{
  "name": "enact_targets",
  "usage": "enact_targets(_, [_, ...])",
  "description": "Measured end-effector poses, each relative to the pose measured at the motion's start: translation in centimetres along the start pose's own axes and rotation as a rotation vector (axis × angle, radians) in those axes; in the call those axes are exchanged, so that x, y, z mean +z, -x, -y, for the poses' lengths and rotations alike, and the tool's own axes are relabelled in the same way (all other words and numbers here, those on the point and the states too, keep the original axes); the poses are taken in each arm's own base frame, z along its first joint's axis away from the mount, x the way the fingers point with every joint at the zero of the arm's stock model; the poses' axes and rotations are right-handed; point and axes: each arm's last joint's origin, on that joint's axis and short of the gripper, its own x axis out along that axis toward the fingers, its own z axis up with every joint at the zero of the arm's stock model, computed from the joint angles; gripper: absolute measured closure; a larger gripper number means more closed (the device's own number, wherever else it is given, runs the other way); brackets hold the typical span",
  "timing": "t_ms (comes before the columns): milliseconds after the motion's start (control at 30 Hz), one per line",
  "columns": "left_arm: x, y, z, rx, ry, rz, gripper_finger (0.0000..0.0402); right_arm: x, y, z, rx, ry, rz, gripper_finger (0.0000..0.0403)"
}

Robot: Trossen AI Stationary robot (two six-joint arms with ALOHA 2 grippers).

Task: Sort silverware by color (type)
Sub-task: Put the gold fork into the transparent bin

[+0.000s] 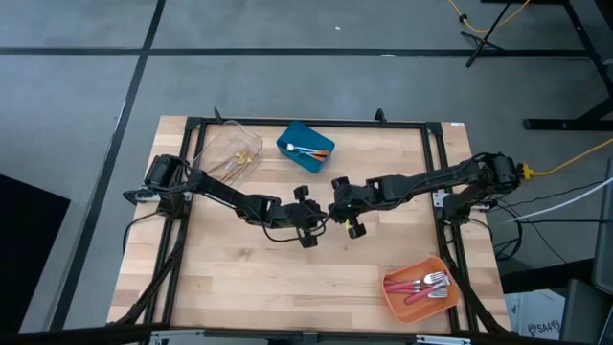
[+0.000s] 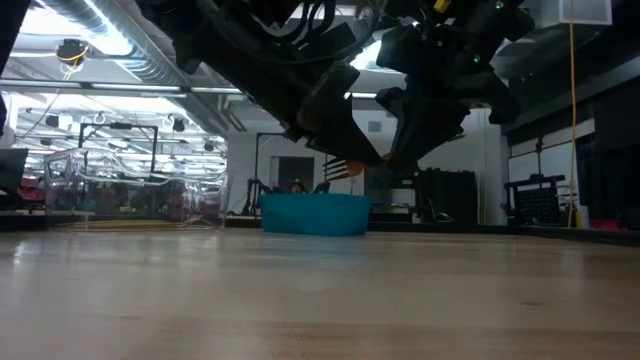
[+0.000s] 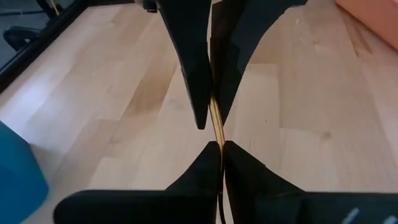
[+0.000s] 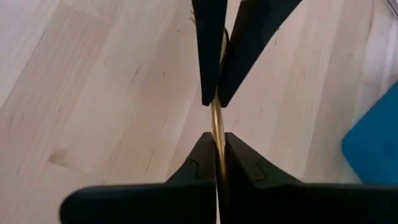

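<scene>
- High view: the wooden counter (image 1: 287,278) carries a clear bin (image 1: 230,153) with gold pieces at its far left, a blue bin (image 1: 305,146) at far centre, and an orange bin (image 1: 420,289) with red-handled silverware (image 1: 426,286) at the near right corner.
- Both arms meet above mid-counter, tips facing each other.
- Left claw (image 3: 221,146) is clamped on a slim gold utensil (image 3: 216,121).
- Right claw (image 4: 216,137) is clamped on the same gold utensil, held between them above the wood.
</scene>
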Motion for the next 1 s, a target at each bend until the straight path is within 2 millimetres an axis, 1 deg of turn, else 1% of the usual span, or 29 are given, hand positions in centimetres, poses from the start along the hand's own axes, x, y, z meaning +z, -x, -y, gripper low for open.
enact_targets(100, [0.0,0.0,0.0,0.005,-0.014,0.000,0.0383,0.0,0.0,0.0,0.002,-0.007,0.002,0.0399])
enact_targets(300, [0.3,0.1,0.0,0.003,-0.011,0.014,0.0339,0.2,0.1,0.1,0.006,-0.020,0.023,0.0401])
enact_targets(367, [0.5,0.5,0.0,-0.002,-0.017,0.012,0.0329,0.2,0.1,0.1,0.011,-0.020,0.021,0.0401])
enact_targets(467, [1.5,1.6,-0.4,-0.003,-0.010,0.028,0.0322,0.2,0.1,0.0,0.014,-0.020,0.021,0.0402])
enact_targets(600, [2.7,3.6,-1.2,-0.003,-0.016,0.016,0.0320,0.2,0.1,0.0,0.014,-0.023,0.021,0.0402])
enact_targets(733, [3.9,6.3,-2.1,-0.004,-0.021,0.005,0.0320,0.4,0.1,0.1,0.007,-0.048,0.043,0.0402])
enact_targets(867, [4.5,9.3,-3.0,-0.009,-0.038,-0.042,0.0320,1.0,0.1,0.4,-0.016,-0.075,0.110,0.0402])
enact_targets(1000, [4.9,13.1,-3.8,-0.023,-0.005,-0.081,0.0320,1.9,0.3,0.8,-0.059,-0.084,0.203,0.0402])
